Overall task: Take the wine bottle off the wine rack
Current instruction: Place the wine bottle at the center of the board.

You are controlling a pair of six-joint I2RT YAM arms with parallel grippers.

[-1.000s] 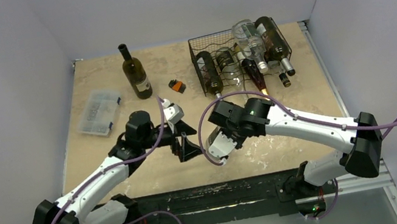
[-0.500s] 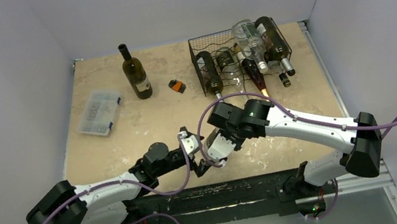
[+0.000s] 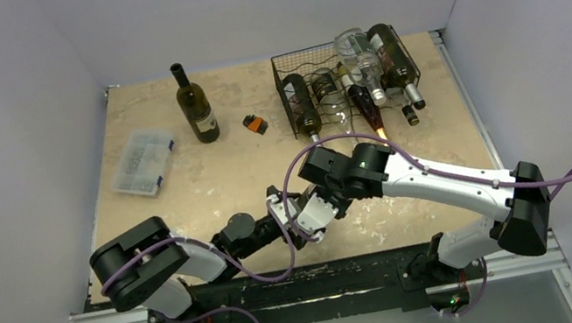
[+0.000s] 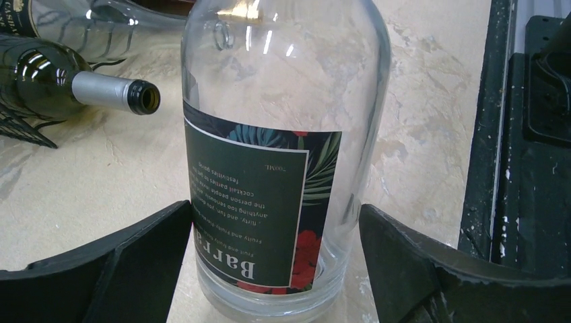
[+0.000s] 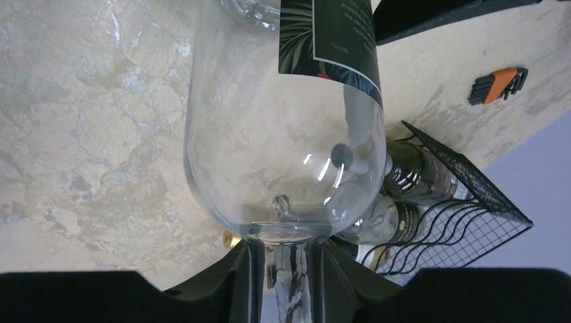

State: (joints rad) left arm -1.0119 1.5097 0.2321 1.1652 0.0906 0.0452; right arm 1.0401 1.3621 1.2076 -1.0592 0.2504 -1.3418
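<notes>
Meanwhile, right gripper [image 5: 286, 266] is pinching the clear bottle [image 4: 283, 87] by its neck; left gripper [image 4: 275, 222], jaws spread, is flanking its base.

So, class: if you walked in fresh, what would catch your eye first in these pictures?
A clear bottle with a dark floral label fills both wrist views: the right pincer grips its neck, the left pincer stands open either side of its base. At the back right, the black wine rack holds several lying bottles; a dark bottle stands upright to its left.
</notes>
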